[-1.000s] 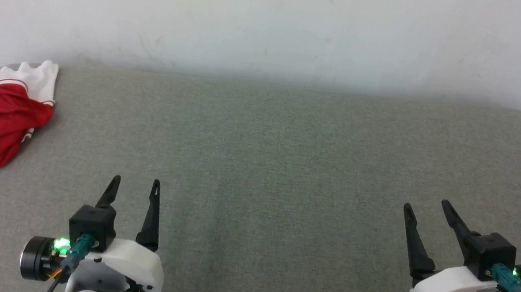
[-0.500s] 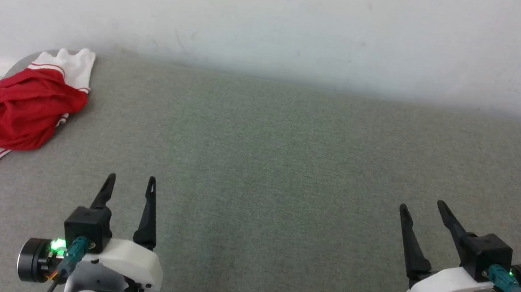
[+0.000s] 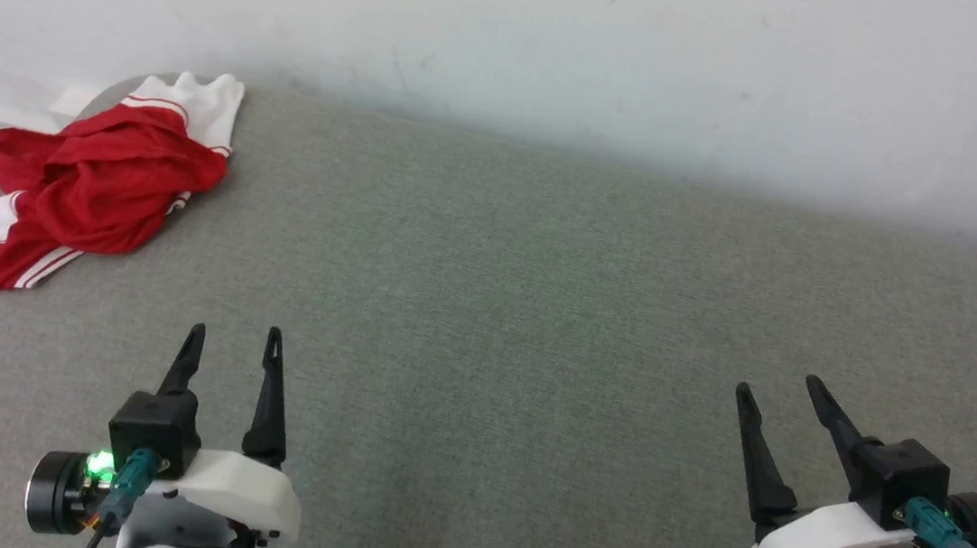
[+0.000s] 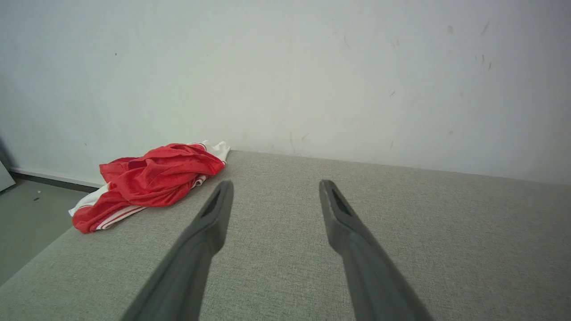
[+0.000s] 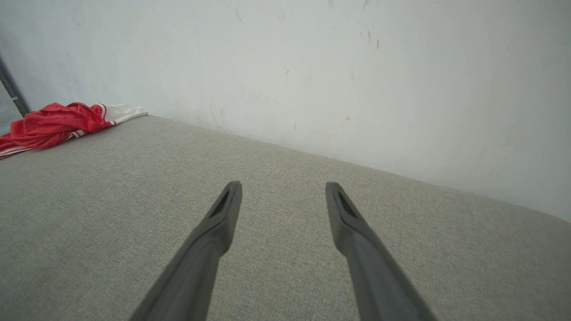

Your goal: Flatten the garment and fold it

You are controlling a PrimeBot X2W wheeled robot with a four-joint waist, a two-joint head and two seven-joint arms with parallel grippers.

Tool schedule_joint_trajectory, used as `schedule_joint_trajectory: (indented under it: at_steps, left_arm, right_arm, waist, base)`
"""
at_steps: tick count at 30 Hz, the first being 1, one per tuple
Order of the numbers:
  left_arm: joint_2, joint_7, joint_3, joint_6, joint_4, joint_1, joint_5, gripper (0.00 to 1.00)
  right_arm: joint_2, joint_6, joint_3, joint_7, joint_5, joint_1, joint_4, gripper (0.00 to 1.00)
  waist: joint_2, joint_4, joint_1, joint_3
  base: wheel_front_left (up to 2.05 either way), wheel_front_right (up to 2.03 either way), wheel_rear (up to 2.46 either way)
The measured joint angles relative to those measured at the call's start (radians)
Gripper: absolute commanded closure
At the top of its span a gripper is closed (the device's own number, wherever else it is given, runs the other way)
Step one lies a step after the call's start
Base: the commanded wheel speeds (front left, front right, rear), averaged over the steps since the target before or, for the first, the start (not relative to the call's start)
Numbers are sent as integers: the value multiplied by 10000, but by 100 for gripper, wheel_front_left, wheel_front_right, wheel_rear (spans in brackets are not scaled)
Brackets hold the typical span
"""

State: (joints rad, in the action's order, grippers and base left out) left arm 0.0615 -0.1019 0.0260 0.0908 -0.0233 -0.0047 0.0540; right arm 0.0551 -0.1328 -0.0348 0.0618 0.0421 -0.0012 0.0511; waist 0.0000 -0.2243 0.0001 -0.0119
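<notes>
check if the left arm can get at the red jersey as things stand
Probably yes, though it is a long stretch. The left pincer stands open and empty, and bare grey padded surface lies between it and the crumpled red jersey at the far left corner.

No readable text, label or number anywhere; garment (image 3: 98, 188) crumpled, lettering hidden.
</notes>
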Motion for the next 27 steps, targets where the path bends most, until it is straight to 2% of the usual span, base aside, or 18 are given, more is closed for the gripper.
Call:
schedule_joint_trajectory:
  at_steps: [27]
  left_arm:
    - [171, -571, 59, 552, -140, 29, 261, 0]
  right_arm:
    - [-6, 0, -211, 366, 351, -183, 307, 0]
  waist:
    - [0, -1253, 0, -58]
  base:
    - [0, 0, 0]
